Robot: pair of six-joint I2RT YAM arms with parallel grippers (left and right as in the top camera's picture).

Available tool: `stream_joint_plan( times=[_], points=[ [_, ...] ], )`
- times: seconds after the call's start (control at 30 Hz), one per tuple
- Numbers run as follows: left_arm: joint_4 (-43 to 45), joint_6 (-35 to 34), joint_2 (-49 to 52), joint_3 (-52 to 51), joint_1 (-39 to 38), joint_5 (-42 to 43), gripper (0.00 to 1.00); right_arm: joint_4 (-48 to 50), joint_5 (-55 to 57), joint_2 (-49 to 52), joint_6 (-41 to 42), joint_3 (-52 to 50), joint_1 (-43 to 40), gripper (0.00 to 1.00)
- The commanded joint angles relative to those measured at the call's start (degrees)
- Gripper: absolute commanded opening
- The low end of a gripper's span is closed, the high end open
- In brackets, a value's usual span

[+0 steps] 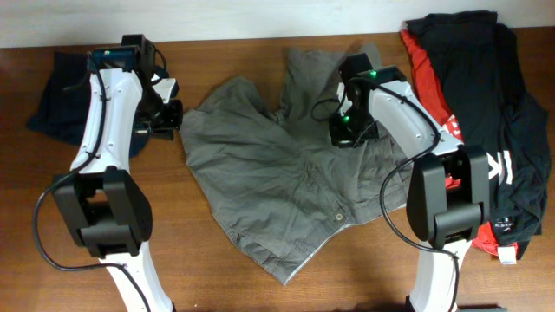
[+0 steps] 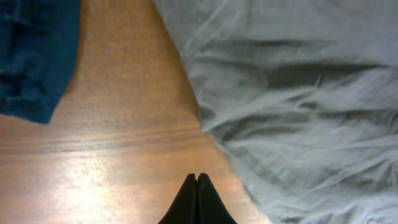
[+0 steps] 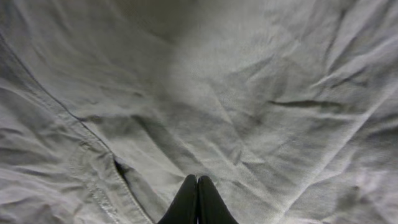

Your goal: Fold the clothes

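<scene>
Shorts (image 1: 277, 173) beneath right fingers (image 3: 188, 202), beside left fingers (image 2: 187, 202)

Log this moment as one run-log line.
shorts: spread out, rumpled, unfolded | left fingers: shut, over bare table beside shorts | right fingers: shut, over shorts | fold: not started

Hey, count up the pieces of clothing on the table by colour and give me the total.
grey-olive shorts: 1
navy garment: 1
red T-shirt: 1
black T-shirt: 1
Total: 4
</scene>
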Motion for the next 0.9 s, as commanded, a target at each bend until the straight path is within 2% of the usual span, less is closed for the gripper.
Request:
stream_joint_plan(
  times=[0.0, 0.3, 0.4, 0.47, 0.67, 0.87],
  points=[
    [1.7, -0.8, -2.4, 1.0, -0.2, 0.3, 0.03, 1.0, 0.7, 0.5, 0.1, -3.5, -0.1, 0.04],
    [10.5, 1.1, -2.4, 1.0, -2.4, 0.5, 0.04, 13.5, 0.7, 0.5, 0.1, -15.0, -2.6, 0.04],
    [13.2, 1.5, -2.4, 1.0, -3.1, 0.5, 0.08, 18.6, 0.7, 0.5, 0.1, -17.9, -4.6, 0.04],
    [14.8, 1.5, -2.4, 1.0, -3.6, 0.5, 0.15, 22.9, 1.7, 0.7, 0.1, -19.4, -6.1, 0.04],
    [17.2, 1.4, -2.2, 0.9, -5.4, 0.5, 0.20, 36.8, 3.2, 4.0, 0.1, -20.8, -8.7, 0.04],
    [18.3, 1.4, -0.9, 0.8, -6.7, 0.5, 0.21, 51.2, 1.3, 11.4, 1.6, -20.7, -7.8, 0.04]
  ],
)
